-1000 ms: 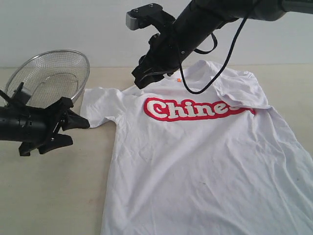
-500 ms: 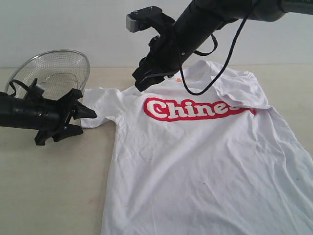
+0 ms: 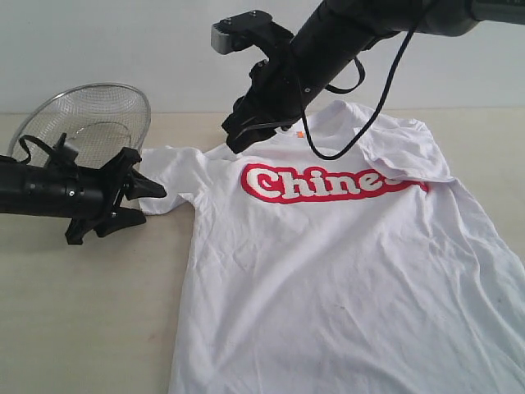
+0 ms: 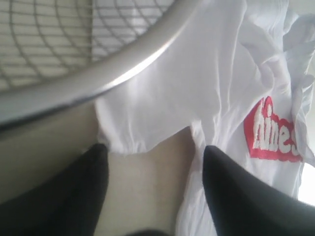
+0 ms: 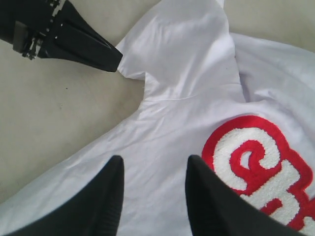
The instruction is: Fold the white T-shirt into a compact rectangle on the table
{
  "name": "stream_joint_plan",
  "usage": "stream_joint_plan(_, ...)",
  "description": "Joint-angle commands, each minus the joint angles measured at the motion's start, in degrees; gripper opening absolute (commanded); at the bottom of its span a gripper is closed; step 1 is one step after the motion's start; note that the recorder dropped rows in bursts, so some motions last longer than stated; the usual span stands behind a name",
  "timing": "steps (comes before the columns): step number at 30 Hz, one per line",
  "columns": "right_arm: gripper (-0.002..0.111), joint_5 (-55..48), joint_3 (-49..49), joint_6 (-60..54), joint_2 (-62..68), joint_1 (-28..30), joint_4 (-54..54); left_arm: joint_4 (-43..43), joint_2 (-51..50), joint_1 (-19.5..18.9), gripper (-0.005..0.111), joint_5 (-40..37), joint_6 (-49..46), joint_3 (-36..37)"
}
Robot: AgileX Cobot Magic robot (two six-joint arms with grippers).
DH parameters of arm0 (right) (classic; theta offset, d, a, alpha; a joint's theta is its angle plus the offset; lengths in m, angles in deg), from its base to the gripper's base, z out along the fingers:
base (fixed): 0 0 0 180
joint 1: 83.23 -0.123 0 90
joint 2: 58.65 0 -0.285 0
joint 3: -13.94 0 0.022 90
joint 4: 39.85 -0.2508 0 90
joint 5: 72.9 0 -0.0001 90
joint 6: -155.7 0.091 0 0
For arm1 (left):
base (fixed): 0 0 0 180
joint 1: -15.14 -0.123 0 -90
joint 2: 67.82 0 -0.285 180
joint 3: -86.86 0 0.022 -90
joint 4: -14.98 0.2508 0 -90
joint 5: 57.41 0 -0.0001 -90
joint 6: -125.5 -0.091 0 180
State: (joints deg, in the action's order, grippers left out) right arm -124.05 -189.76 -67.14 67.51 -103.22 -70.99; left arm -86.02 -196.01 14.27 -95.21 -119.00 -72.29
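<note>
Mesh bowl (image 3: 90,115) noted far L. L gripper (image 3: 154,202): jaws apart at sleeve hem, nothing pinched yet. R gripper (image 3: 238,135) held above collar, jaws apart, empty. White T-shirt (image 3: 328,271) spread on table (image 3: 82,328); R-side sleeve tucked in, remaining folds judged undone.

**Both claws open, one low and one raised**

The left arm (image 3: 41,190) lies nearly level, reaching in from the left edge of the exterior view. Its wrist is rolled so that one finger sits above the other. The left claw (image 3: 144,205) points rightward with its fingers spread and nothing between them. The right arm (image 3: 353,29) slants down from the upper right and crosses to left of centre. The right claw (image 3: 238,138) hangs raised, tips aimed down and leftward, fingers parted and empty.
</note>
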Motion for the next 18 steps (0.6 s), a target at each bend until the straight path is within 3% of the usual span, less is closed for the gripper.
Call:
stream_joint_plan(1,0.036,-0.31,0.26,0.07,-0.28,-0.02,0.29,1.05,-1.01,0.27,0.039,2.02,0.27,0.09)
stream_joint_plan(6,0.036,-0.92,0.26,0.52,-0.28,-0.02,0.29,1.05,-1.01,0.27,0.004,2.02,0.27,-0.39)
stream_joint_plan(13,0.032,-0.61,0.26,-0.77,0.57,-0.02,0.16,1.05,-1.01,0.27,0.004,1.07,0.27,-0.68)
stream_joint_plan(18,0.032,-0.26,0.26,-0.77,1.11,-0.02,-0.15,1.05,-1.01,0.27,0.004,-4.29,-0.66,-1.04)
